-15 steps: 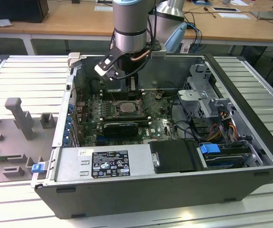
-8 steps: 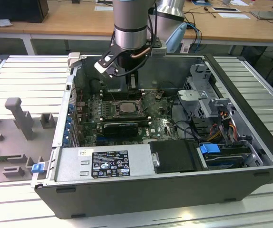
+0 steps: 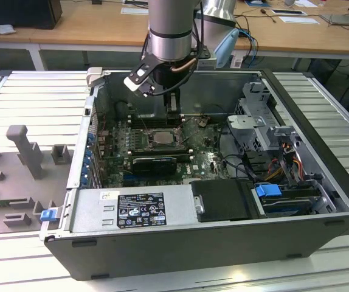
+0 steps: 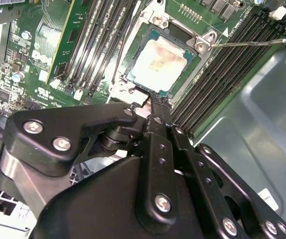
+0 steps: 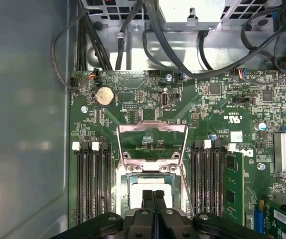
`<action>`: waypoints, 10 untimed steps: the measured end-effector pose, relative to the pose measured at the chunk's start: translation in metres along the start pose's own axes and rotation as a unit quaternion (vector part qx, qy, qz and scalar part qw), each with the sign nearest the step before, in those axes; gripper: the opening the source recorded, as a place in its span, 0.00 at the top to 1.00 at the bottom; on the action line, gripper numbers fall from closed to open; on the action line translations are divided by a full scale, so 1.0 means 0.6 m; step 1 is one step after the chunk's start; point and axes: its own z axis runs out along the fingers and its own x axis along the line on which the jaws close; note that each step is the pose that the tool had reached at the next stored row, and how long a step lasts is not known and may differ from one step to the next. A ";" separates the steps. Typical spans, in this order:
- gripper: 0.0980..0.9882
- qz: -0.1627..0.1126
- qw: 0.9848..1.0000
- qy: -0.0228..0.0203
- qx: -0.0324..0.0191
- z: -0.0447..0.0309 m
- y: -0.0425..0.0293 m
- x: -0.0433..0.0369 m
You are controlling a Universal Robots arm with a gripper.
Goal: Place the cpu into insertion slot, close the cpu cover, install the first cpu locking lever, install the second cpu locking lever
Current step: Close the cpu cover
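The small flat square chip with a pale silvery-beige metal face, the cpu (image 4: 160, 62), lies flat inside the square black-and-silver framed insertion slot (image 5: 119, 186). The thin silver cpu cover (image 5: 152, 127), a frame plate with a cut-out centre, is swung open. In the exterior view it lies on the slot's three o'clock side, toward the grey metal drive cage (image 3: 256, 118). A thin bare wire locking lever (image 4: 247, 43) stands free, reaching over the long black memory slots (image 4: 222, 64).

The black two-fingered hand (image 5: 153, 193) has its fingers pressed together with nothing between them. Its tips are over the chip's near edge, and I cannot tell whether they touch it.

The main risk is a push on that one edge, which could tip the chip and crush the slot's contacts. The free lever could also catch on the hand's linkage. If the chip sits even slightly askew, the cover would clamp it crooked.
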 end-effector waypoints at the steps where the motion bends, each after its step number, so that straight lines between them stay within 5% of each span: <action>1: 0.99 0.000 1.000 0.000 0.000 -0.001 0.000 0.000; 10: 0.99 0.000 1.000 0.000 0.000 -0.006 0.012 0.000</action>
